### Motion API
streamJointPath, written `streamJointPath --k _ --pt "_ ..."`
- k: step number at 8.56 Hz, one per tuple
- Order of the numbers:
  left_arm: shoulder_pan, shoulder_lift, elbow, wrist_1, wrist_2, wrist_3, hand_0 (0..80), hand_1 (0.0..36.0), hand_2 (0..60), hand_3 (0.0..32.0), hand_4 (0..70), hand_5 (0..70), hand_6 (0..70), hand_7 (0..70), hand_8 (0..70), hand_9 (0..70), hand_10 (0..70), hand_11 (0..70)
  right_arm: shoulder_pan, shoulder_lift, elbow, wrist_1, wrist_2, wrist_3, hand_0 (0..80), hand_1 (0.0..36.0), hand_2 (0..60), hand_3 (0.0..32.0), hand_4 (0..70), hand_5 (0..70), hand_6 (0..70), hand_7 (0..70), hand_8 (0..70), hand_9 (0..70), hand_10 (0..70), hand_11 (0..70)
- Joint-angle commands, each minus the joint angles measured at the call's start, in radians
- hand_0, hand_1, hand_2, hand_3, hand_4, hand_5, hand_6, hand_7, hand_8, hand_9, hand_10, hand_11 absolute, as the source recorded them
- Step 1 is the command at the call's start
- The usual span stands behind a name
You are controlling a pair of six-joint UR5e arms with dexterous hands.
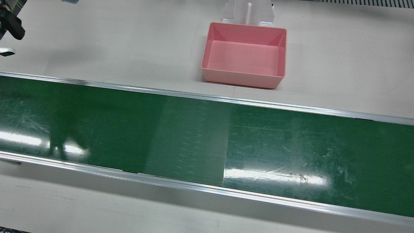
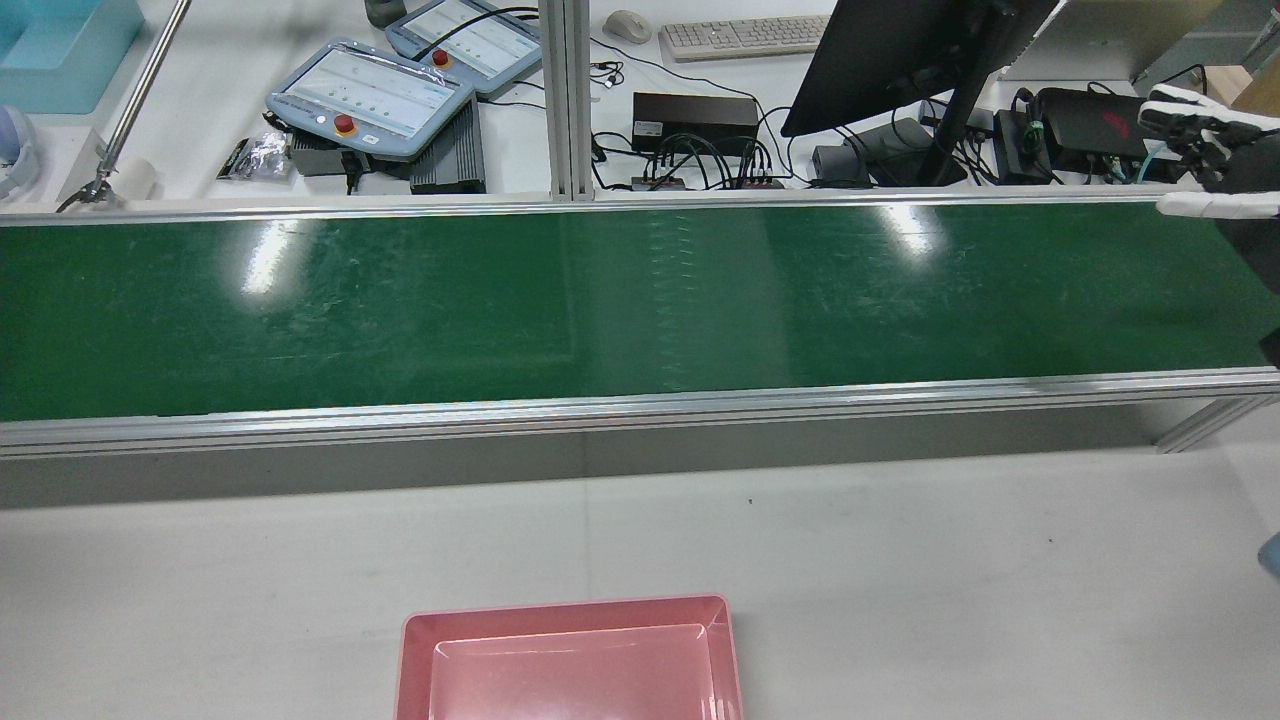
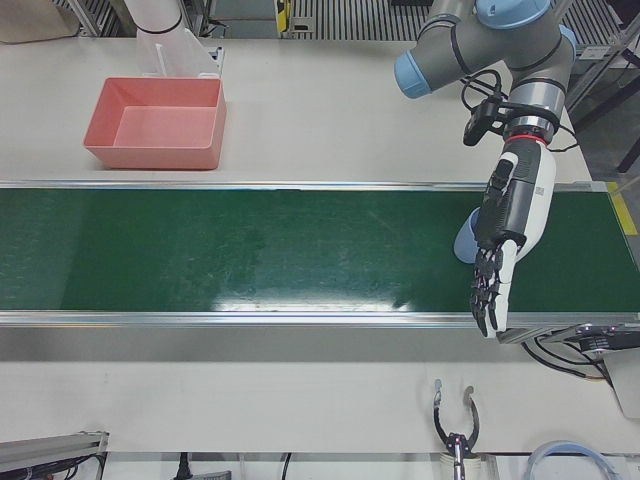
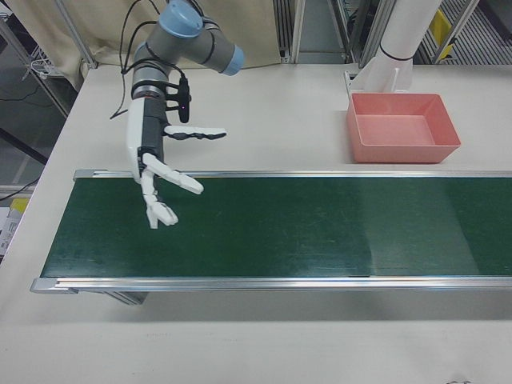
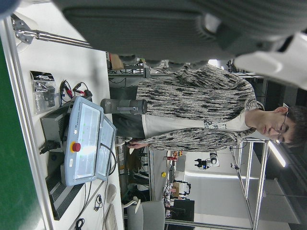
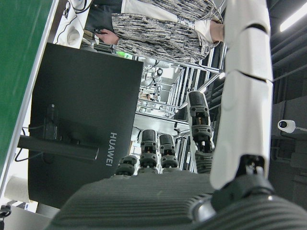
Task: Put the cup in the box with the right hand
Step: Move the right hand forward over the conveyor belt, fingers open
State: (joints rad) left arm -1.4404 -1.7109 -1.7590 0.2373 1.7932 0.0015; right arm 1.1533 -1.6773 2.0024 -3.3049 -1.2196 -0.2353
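A blue cup shows beside the left hand, so the task's object has not reached the right hand yet; the green conveyor belt (image 1: 207, 136) is otherwise bare from end to end. The right robot hand (image 4: 164, 172) hangs over its own end of the belt with fingers (image 4: 180, 182) spread apart and nothing held, probably posted there to meet a cup as the belt brings it along. The left robot hand (image 3: 505, 235) hangs over the opposite end with fingers nearly level and open, also holding nothing; I judge it is parked, since the task belongs to the right arm. The pink box (image 1: 245, 55) sits on the white counter (image 1: 339, 64) just behind the belt's near rail, roughly midway between the 2 arms, within the right arm's likely reach. Its inside is empty.
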Motion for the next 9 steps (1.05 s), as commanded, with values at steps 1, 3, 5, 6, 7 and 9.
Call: streamJointPath --k 1,3,5,6,7,9 --pt "0.0 -0.001 0.001 -0.001 0.0 0.0 0.0 0.0 0.0 0.0 0.0 0.0 0.0 0.0 0.0 0.0 0.0 0.0 -0.24 0.107 0.05 -0.19 0.238 -0.024 62.0 18.2 0.0 0.0 25.0 7.7 6.5 20.7 11.5 20.3 2.8 6.3" --pt "0.0 -0.001 0.001 0.0 0.0 0.0 0.0 0.0 0.0 0.0 0.0 0.0 0.0 0.0 0.0 0.0 0.0 0.0 -0.294 0.168 0.012 -0.257 0.275 -0.033 60.3 20.2 5.0 0.0 20.3 7.7 6.2 19.6 11.4 19.9 1.7 4.7" --pt "0.0 -0.001 0.0 0.0 0.0 0.0 0.0 0.0 0.0 0.0 0.0 0.0 0.0 0.0 0.0 0.0 0.0 0.0 -0.302 0.192 -0.017 -0.257 0.275 -0.033 58.6 17.7 2.5 0.0 21.0 7.2 6.0 19.4 11.0 19.5 1.6 4.4" --pt "0.0 -0.001 0.0 0.0 0.0 0.0 0.0 0.0 0.0 0.0 0.0 0.0 0.0 0.0 0.0 0.0 0.0 0.0 -0.308 0.215 -0.031 -0.255 0.273 -0.032 55.5 19.1 10.6 0.0 19.4 6.7 5.9 19.8 10.8 19.3 1.2 3.7" --pt "0.0 -0.001 0.0 0.0 0.0 0.0 0.0 0.0 0.0 0.0 0.0 0.0 0.0 0.0 0.0 0.0 0.0 0.0 -0.313 0.237 -0.03 -0.257 0.273 -0.033 56.7 14.7 0.0 0.0 24.0 6.4 5.8 19.7 10.5 19.0 0.8 3.0" --pt "0.0 -0.001 0.001 0.0 0.0 0.0 0.0 0.0 0.0 0.0 0.0 0.0 0.0 0.0 0.0 0.0 0.0 0.0 -0.34 0.237 -0.034 -0.257 0.293 -0.035 55.4 15.4 2.8 0.0 21.9 6.3 5.8 19.6 10.5 19.0 1.2 3.5"
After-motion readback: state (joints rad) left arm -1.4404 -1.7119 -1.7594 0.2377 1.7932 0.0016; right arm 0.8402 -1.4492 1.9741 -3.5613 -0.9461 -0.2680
